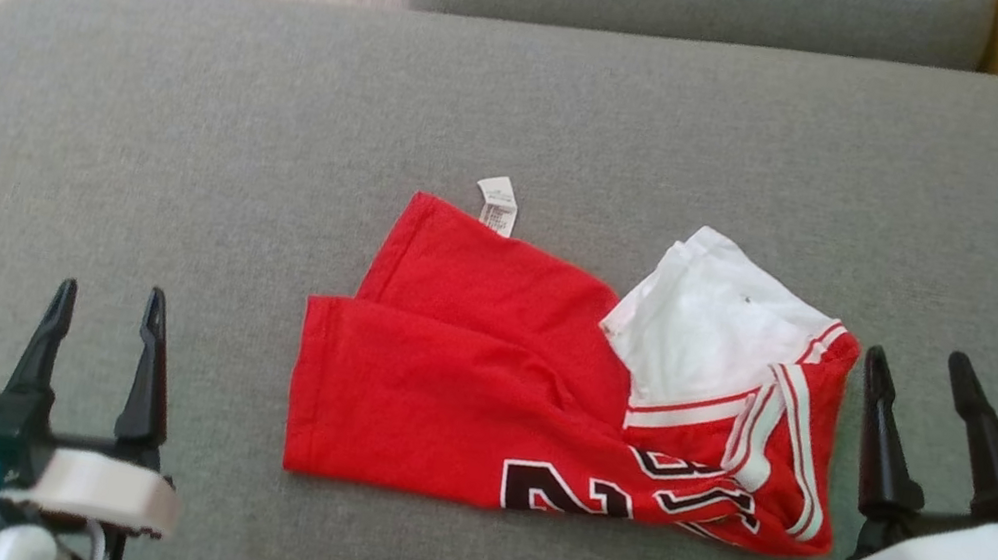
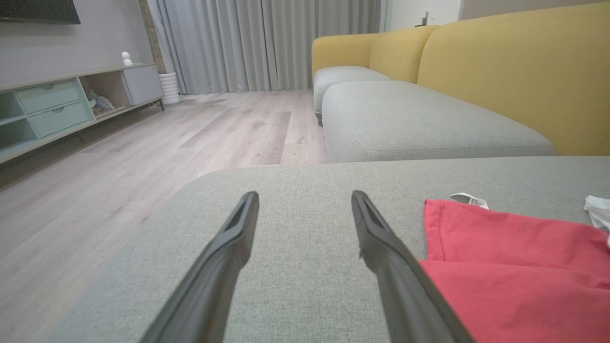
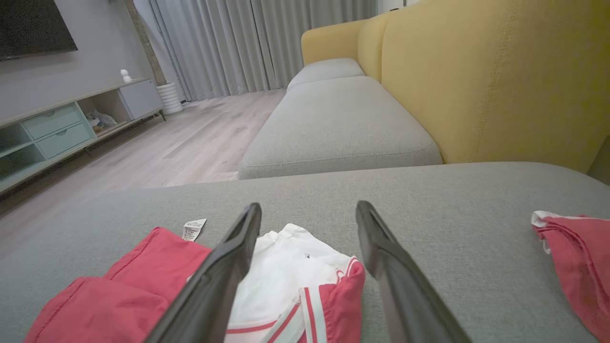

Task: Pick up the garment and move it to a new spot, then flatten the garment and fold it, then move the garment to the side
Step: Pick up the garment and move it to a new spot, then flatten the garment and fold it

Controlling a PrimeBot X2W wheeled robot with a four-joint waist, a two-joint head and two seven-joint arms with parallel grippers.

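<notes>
Red jersey (image 1: 461, 385) lying rumpled mid grey sofa cushion (image 1: 177, 145), between both arms; left end effector (image 1: 111, 291) and right end effector (image 1: 919, 358) hovering wide open, holding nothing; fabric looking light, limp, probably slippery; pinching hem corners likely gripping best.

Left gripper (image 1: 106, 308) low at cushion's left, fingers spread, empty. Right gripper (image 1: 924, 377) at right side, tilted slightly left, fingers spread, empty.
</notes>
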